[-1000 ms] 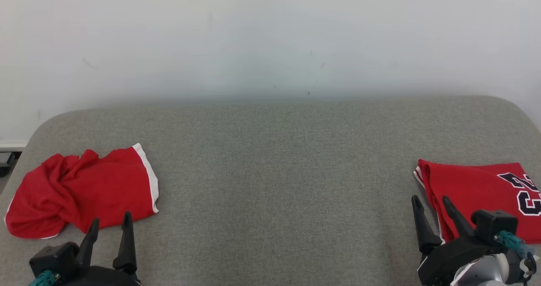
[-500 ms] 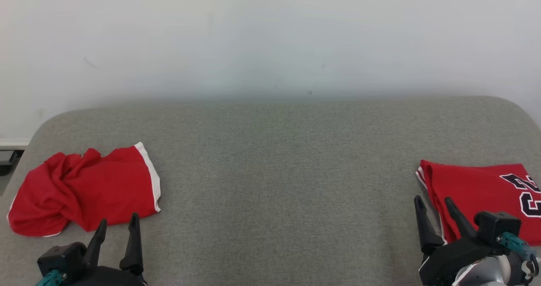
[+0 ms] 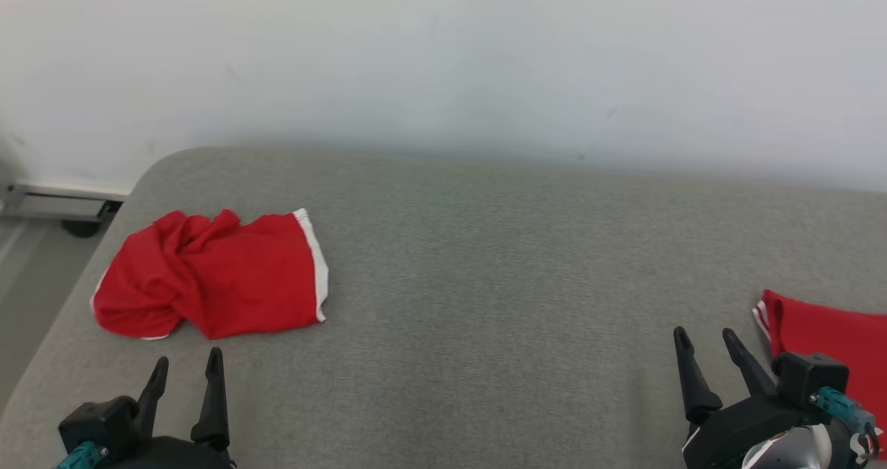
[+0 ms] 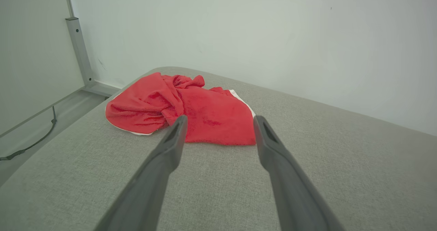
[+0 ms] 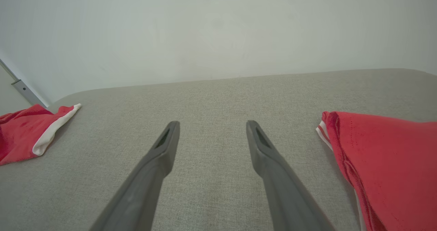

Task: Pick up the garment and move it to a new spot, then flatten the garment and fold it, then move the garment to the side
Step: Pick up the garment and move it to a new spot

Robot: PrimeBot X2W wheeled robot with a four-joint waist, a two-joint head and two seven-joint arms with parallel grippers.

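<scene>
While both arms are held low at the near edge of the grey fabric-covered surface (image 3: 485,282), a crumpled red garment (image 3: 208,275) is seen lying on the left part of that surface, close to its rounded left corner. A white trim band is shown along the right edge of this garment, and its left half is bunched into loose folds. The left end effector (image 3: 188,358) is placed just in front of the garment, with its two dark fingers (image 4: 170,149) spread wide and pointed toward the cloth. Nothing is held between them, and in the head view a narrow strip of bare surface is seen between the fingertips and the near hem. In the left wrist view the near hem is framed by the two fingers. The right end effector (image 3: 705,332) is shown at the lower right, likewise spread wide and empty, with its fingers directed over bare surface. A folded red garment (image 3: 824,337) with white striped edging is seen near it on the right, partly cut off by the picture's edge; in the right wrist view it is shown lying apart from the fingers, to their right. A white wall (image 3: 443,53) is seen behind the surface. A metal rail (image 3: 55,202) is shown at the foot of that wall beyond the left corner, and a dark cable (image 4: 30,142) is seen on the floor (image 4: 68,104) beside the surface.
</scene>
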